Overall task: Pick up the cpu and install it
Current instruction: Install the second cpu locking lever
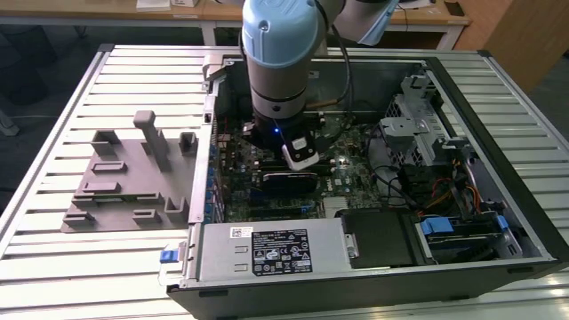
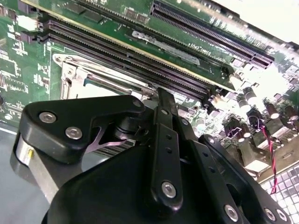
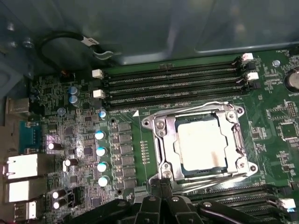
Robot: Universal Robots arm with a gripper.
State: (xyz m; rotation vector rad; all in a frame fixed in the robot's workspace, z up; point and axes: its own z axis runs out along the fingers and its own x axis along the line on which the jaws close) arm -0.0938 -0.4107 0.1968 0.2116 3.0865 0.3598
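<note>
The cpu [image 3: 201, 142], a pale silver square chip, lies flat in the metal socket frame [image 3: 161, 140] on the green motherboard [image 3: 121, 135]. In the first wrist view my gripper [image 3: 160, 183] hangs just beside the frame's edge, its black fingertips pressed together with nothing between them. The second wrist view has the gripper [image 2: 161, 93] pointing at the socket frame [image 2: 70, 70], next to the long memory slots [image 2: 131, 51]. In the exterior view the arm [image 1: 280, 80] reaches down into the open computer case [image 1: 462, 73], over the motherboard [image 1: 356, 167].
A grey holder block [image 1: 124, 180] sits on the slatted table at the exterior view's left. Inside the case are a black module [image 1: 289, 180], the power supply [image 1: 266, 250], a drive cage [image 1: 418, 127] and loose cables [image 1: 444, 193]. Capacitors [image 3: 100, 151] stand beside the socket.
</note>
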